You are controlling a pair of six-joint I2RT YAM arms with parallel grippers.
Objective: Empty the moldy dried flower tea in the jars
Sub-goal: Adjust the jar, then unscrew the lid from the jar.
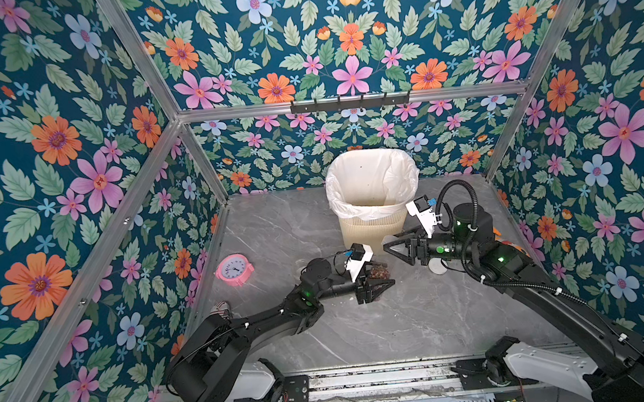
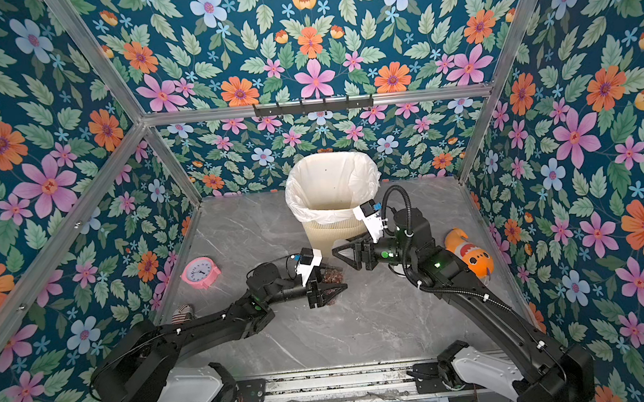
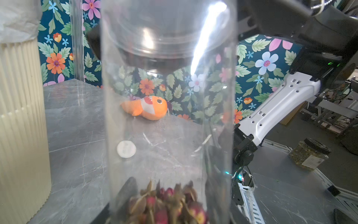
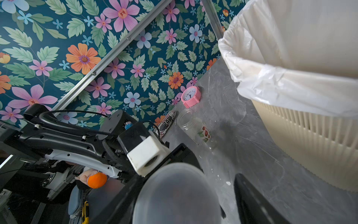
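Roughly halfway: wide jar (image 4: 190,126) uncapped, looks empty. Narrow jar (image 3: 168,126), mid-table, bin (image 1: 370,229) at its 12 o'clock, lidded, tea (image 3: 166,207) inside. Left gripper (image 1: 383,284) straddles it, grip unclear; right gripper (image 1: 390,249) spread, unladen.

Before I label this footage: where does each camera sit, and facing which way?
Top views: above the arm bases, facing down at table and bin; left arm and right arm show.
Left wrist: on left arm, facing through the jar to the plush toy; right arm shows.
Right wrist: on right arm, facing past the jar's lid to the clock; left arm shows.
Both wrist views share the bin.
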